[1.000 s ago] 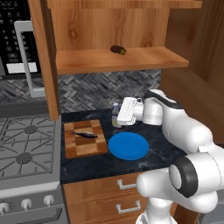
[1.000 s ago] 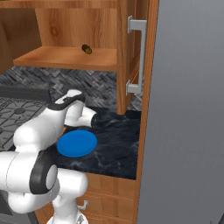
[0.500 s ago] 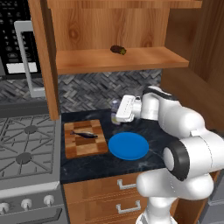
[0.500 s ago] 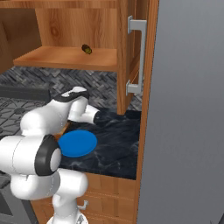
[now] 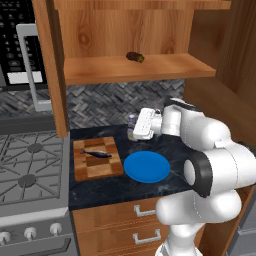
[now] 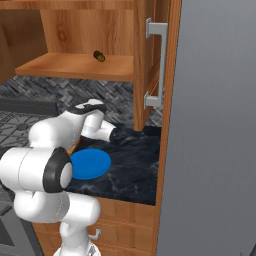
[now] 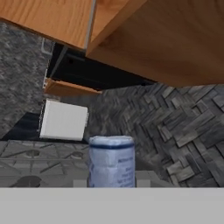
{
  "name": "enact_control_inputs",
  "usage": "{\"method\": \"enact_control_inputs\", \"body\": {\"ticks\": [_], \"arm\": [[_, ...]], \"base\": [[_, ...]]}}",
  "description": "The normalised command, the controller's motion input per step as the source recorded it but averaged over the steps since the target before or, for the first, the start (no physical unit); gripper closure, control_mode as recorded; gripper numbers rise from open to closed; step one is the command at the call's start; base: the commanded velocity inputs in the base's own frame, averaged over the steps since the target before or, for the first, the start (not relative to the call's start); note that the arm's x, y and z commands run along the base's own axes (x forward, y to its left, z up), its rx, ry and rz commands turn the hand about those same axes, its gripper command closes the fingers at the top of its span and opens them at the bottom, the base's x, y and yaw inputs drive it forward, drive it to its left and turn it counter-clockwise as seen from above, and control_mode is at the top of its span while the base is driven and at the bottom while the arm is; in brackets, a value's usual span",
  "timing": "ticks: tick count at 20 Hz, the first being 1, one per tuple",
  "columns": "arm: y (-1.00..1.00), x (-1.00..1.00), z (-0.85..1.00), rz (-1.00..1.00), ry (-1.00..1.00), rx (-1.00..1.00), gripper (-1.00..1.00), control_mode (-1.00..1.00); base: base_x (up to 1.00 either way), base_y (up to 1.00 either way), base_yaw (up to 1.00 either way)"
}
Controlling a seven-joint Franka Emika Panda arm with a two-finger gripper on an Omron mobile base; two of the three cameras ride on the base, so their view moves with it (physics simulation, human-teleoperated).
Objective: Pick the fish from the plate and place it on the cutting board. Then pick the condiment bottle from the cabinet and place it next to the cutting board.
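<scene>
The small dark fish [image 5: 96,153] lies along the far part of the checkered cutting board [image 5: 100,166], left of the bare blue plate [image 5: 146,167] [image 6: 90,164]. My gripper [image 5: 133,129] hovers behind the plate near the backsplash, pointing left and closed around the condiment bottle. The wooden cabinet [image 5: 135,68] [image 6: 75,65] hangs above with its shelf open. The condiment bottle is in view.
A stubby dark oblong item [image 5: 134,56] [image 6: 99,56] with a yellowish end lies on the shelf. The pale cylindrical condiment bottle is held in the hand. The stove [image 5: 25,175] is left of the board, and a tall panel [image 6: 215,125] bounds the counter's right.
The arm has folded and turned, and the hand has risen slightly by the backsplash. The fish, board and plate stay put.
</scene>
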Motion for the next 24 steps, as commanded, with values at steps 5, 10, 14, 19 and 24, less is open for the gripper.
{"method": "enact_control_inputs", "body": {"ticks": [5,10,14,19,24], "arm": [[-0.03,0.12,-0.07,0.0,-0.05,0.0,1.0,-1.0],[-0.1,0.12,-0.08,0.0,0.0,0.0,1.0,-1.0],[-0.12,0.14,-0.08,0.0,0.04,0.0,1.0,-1.0],[-0.08,0.18,-0.11,0.0,0.04,0.02,1.0,-1.0],[-0.02,0.19,-0.14,0.0,0.01,0.04,1.0,-1.0]], "base": [[0.0,0.0,0.0],[0.0,0.0,0.0],[0.0,0.0,0.0],[0.0,0.0,0.0],[0.0,0.0,0.0]]}}
